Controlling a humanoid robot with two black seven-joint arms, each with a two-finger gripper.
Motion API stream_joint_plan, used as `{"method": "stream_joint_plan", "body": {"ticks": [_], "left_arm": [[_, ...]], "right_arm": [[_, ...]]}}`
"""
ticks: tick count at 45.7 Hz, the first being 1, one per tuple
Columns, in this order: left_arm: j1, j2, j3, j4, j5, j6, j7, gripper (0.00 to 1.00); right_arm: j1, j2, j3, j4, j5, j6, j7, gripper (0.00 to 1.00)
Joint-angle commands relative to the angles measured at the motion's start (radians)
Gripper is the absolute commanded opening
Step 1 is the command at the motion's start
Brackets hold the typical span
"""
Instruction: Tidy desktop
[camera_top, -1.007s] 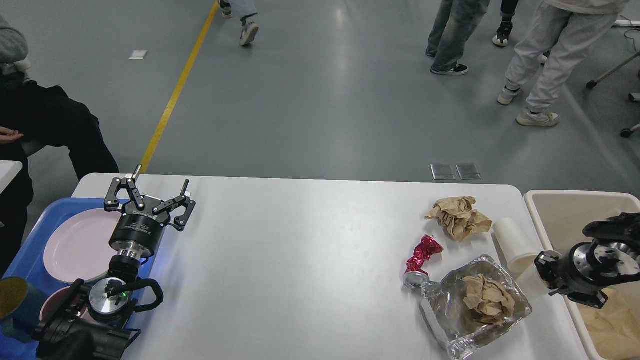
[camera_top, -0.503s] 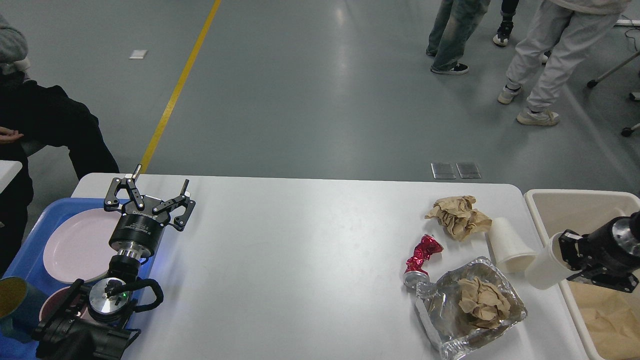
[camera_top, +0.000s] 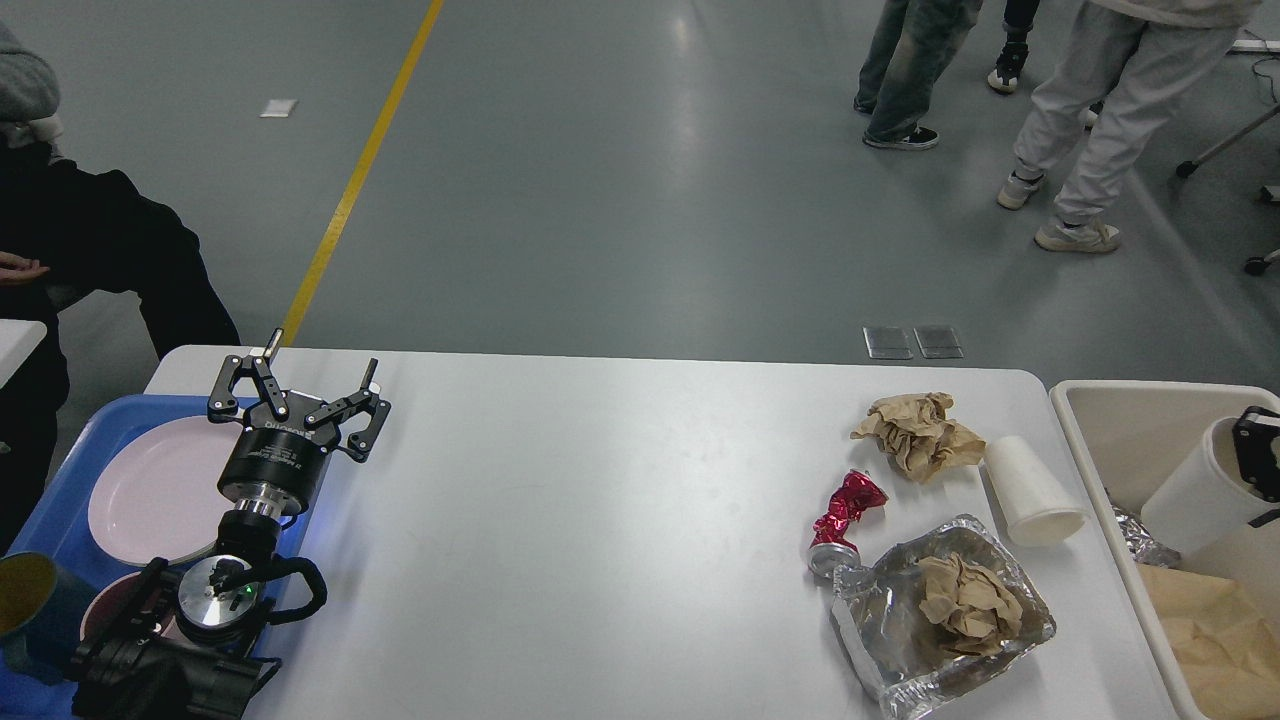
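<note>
The desktop (camera_top: 600, 520) is the wide white surface filling the lower half of the head view, bare across its middle and cluttered only at its two ends. On its right part lie the leftovers to be cleared: a crumpled brown paper ball (camera_top: 915, 432), a white paper cup (camera_top: 1030, 488) lying on its side just beside that paper, a crushed red drink can (camera_top: 845, 508), and a crushed foil tray (camera_top: 945, 615) with another brown paper wad (camera_top: 965, 598) sitting in it. Past the right edge stands a beige bin (camera_top: 1100, 420), already holding brown paper and a scrap of foil, which suggests it serves as the waste container. Over that bin the right tool (camera_top: 1258, 458) is only partly in frame at the picture's edge; it seems to be clasping a second white cup (camera_top: 1195, 487), tilted above the bin's inside, presumably so that the cup falls among the rubbish when let go. At the left end a blue tray (camera_top: 60, 470) overlaps the surface and carries a pink plate (camera_top: 150, 490), a second pinkish dish partly hidden by the arm, and a dark blue cup (camera_top: 25, 610) with a yellow inside; the reusable tableware appears to be gathered there, apart from the waste. The left tool (camera_top: 300, 390) hovers above the tray's inner edge with its fingers spread wide and nothing between them.
</note>
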Motion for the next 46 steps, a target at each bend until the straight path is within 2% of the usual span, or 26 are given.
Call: {"method": "stream_joint_plan", "body": {"ticks": [1,10,14,19,25,34,37,46], "left_arm": [[0.0,0.0,0.0,0.0,0.0,0.0,0.0,0.97],[0.0,0.0,0.0,0.0,0.0,0.0,0.0,0.97],[0.0,0.0,0.001,0.0,0.0,0.0,0.0,0.97],[0.0,0.0,0.0,0.0,0.0,0.0,0.0,0.97],[0.0,0.0,0.001,0.0,0.0,0.0,0.001,0.97],[0.0,0.0,0.0,0.0,0.0,0.0,0.0,0.97],[0.0,0.0,0.0,0.0,0.0,0.0,0.0,0.97],[0.0,0.0,0.001,0.0,0.0,0.0,0.001,0.97]], "right_arm": [[-0.061,-0.027,0.013,-0.068,0.0,-0.029,0.0,0.0],[-0.318,-0.047,0.079,-0.235,0.002,-0.187,0.011,0.0],[-0.499,-0.033,0.193,-0.307,0.002,-0.293,0.012,0.0],[-0.714,-0.007,0.351,-0.42,0.0,-0.375,0.012,0.0],[-0.961,0.12,0.499,-0.627,0.0,-0.424,0.012,0.0],[-1.263,0.357,0.661,-1.038,0.0,-0.468,0.012,0.0],[-1.293,0.401,0.663,-1.095,0.0,-0.484,0.012,0.0],[-1.317,0.455,0.657,-1.109,-0.002,-0.527,0.012,0.0]]}}
